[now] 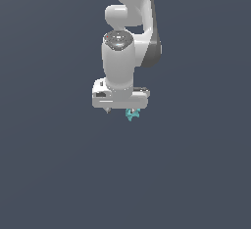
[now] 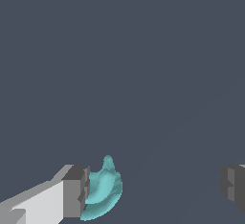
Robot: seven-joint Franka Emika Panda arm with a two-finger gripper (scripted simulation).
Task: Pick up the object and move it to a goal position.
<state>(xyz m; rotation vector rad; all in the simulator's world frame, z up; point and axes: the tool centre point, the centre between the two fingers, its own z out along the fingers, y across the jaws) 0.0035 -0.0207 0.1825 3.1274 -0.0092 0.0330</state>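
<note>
A white-grey robot arm (image 1: 128, 32) reaches down over a plain dark grey-blue surface (image 1: 49, 174). Its jaws (image 2: 153, 189) stand wide open. In the wrist view, one finger (image 2: 75, 192) touches the side of the object (image 2: 103, 192), a tiny teal knobby thing, while the other finger (image 2: 234, 184) is well apart from it. In the exterior view the teal object (image 1: 131, 114) peeks out just below the hand, toward the exterior view's right.

The gripper (image 2: 153, 189) is holding its two fingers wide apart over a plain dark grey surface. The teal knobby object (image 2: 103, 189) is sitting right against the inner face of one finger (image 2: 75, 192), well apart from the other finger (image 2: 233, 184).
</note>
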